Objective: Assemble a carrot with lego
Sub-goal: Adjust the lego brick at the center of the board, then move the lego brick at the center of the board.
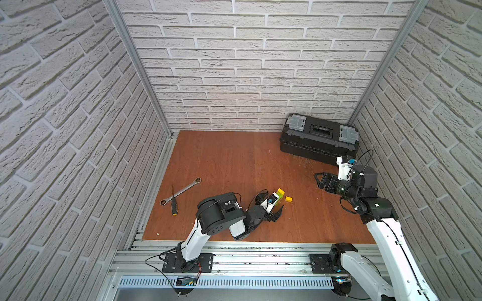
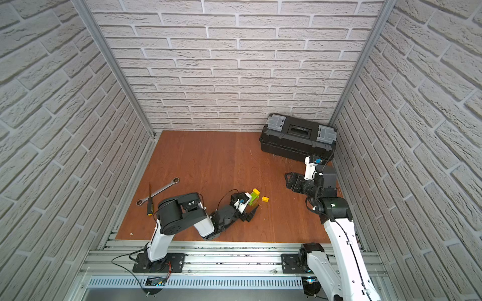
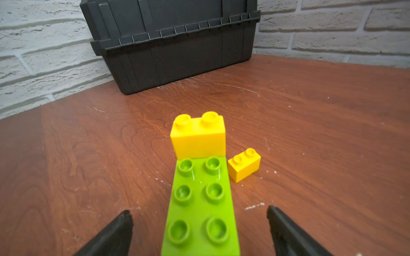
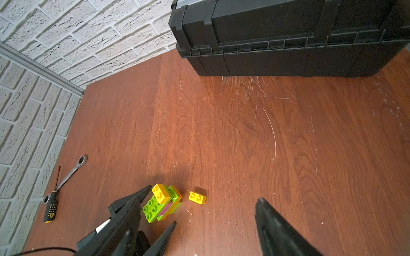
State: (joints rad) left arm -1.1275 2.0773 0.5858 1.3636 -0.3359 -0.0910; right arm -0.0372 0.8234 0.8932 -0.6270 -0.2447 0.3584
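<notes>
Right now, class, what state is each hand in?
Left hand: open, straddling the carrot, not gripping it.
Right hand: open, empty.

Robot test cell, lab-type rig dressed as a workshop corner. White brick-look walls (image 1: 260,65) on three sides, joined by bare aluminium posts (image 1: 135,65). Scratched wood-grain table (image 1: 234,161). Workshop props: black toolbox (image 1: 319,139) in the far right corner, wrench (image 1: 182,191) and screwdriver (image 1: 173,203) lying crossed near the left wall. Slotted aluminium rail (image 1: 260,258) along the front edge carries bolted arm bases (image 1: 187,262) with loose cables.
</notes>
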